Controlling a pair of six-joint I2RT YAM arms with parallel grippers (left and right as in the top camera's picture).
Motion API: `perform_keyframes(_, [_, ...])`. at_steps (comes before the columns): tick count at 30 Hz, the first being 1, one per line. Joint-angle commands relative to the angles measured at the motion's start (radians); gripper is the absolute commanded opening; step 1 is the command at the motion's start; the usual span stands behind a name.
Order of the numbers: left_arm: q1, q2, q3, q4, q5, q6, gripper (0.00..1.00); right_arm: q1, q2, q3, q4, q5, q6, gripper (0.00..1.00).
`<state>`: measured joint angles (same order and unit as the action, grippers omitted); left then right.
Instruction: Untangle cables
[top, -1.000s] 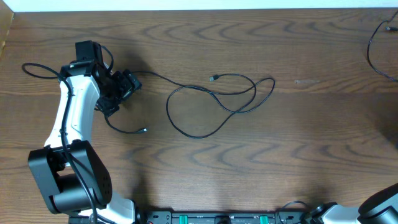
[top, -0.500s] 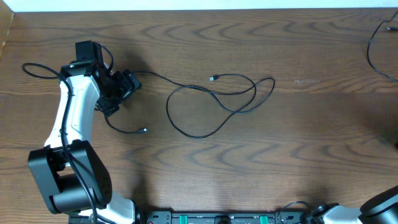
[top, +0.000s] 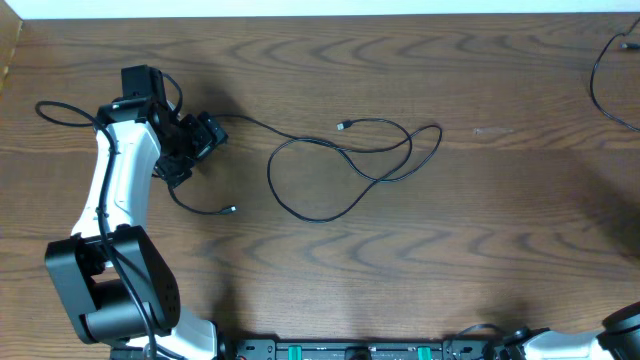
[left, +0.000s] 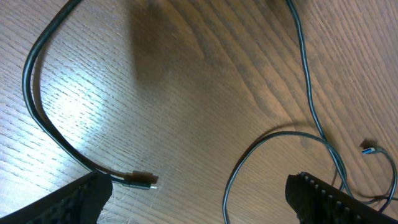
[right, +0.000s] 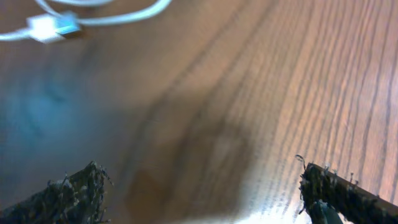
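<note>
Black cable (left: 26, 78) sprawls loose on the wood-grain table (top: 400, 270); left hand (left: 199, 200) and right hand (right: 199, 199) spread.

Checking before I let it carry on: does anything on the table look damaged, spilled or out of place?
Nothing looks damaged or spilled. The black cable lies in loose loops that cross each other mid-table, with both its plug ends lying free. The white cable shows only in the right wrist view, where it is blurred.

black cable (top: 271, 172) loosely looped, white cable (right: 59, 26) blurred
</note>
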<state>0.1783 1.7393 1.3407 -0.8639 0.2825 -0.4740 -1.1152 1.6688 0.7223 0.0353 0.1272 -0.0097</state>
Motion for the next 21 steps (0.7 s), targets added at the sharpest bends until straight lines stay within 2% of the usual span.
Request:
perform_keyframes(1, [0.0,0.005,-0.002,-0.003,-0.007,-0.002,0.94,-0.039,0.066,-0.009,0.026,0.0,-0.011,0.99])
perform_keyframes(13, [0.0,0.005,-0.002,-0.003,-0.007,-0.002,0.94,-0.052,0.186,-0.009,0.172,-0.011,-0.042,0.99])
perform_keyframes(21, [0.0,0.005,-0.002,-0.003,-0.007,-0.002,0.94,-0.052,0.293,-0.009,0.317,-0.138,-0.059,0.99])
